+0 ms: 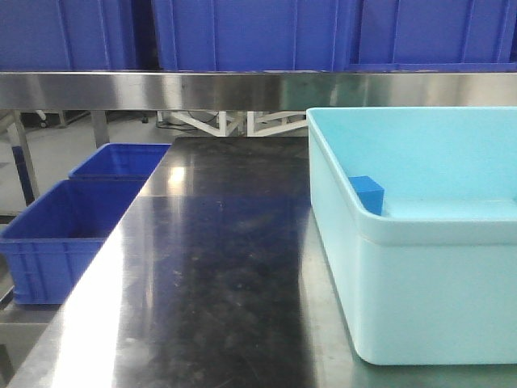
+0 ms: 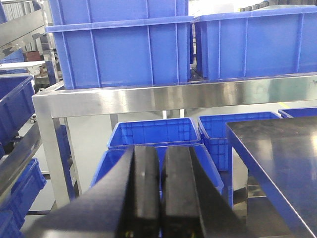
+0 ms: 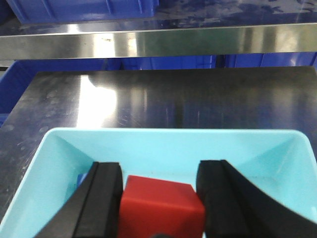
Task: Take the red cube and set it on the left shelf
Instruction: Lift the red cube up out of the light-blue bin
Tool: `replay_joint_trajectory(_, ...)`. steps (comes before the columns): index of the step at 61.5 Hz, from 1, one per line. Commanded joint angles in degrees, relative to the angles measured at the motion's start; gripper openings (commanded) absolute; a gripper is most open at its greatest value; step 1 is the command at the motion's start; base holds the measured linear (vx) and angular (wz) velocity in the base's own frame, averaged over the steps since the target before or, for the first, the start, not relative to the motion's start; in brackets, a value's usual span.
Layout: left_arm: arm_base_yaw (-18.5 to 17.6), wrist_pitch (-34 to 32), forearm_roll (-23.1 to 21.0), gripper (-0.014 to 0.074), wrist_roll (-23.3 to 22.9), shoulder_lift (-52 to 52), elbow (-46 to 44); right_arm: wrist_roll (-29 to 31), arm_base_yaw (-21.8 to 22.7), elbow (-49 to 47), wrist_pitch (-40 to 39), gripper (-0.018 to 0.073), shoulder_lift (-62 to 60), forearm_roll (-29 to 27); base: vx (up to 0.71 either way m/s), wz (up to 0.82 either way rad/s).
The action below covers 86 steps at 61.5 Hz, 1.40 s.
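Two claws: my right claw (image 3: 159, 171) clamped on red cube (image 3: 161, 203), over teal bin (image 3: 49, 163); my left claw (image 2: 161, 148) pressed together, empty, beside worktop (image 2: 277, 158).

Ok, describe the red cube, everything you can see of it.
The red cube is a small, plain, matte block, plastic-looking, with crisp edges. Only its top face and part of one side show in the right wrist view; the frame cuts off the rest. It sits level between the right gripper's black fingers, which appear to press both its sides. Behind and below it lies the pale blue bin; whether the cube rests on the bin's floor cannot be told.
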<state>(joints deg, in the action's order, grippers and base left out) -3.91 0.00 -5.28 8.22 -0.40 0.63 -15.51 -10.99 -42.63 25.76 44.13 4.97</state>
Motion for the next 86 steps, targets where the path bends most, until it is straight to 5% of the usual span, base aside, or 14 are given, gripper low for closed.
replay_joint_trajectory(1, -0.2, -4.8, -0.3, 0.0106, 0.1, 0.4, 1.3, 0.1, -0.1, 2.3, -6.0, 0.006, -4.2, 0.4, 0.0, 0.0)
replay_joint_trajectory(19, -0.2, -4.8, -0.3, 0.0106, 0.1, 0.4, 1.3, 0.1, -0.1, 12.7, -11.2, 0.006, -13.4, 0.4, 0.0, 0.0)
replay_joint_trajectory(86, -0.2, -4.8, -0.3, 0.0106, 0.1, 0.4, 1.3, 0.1, -0.1, 12.8, -5.8, 0.006, -13.3, 0.4, 0.0, 0.02)
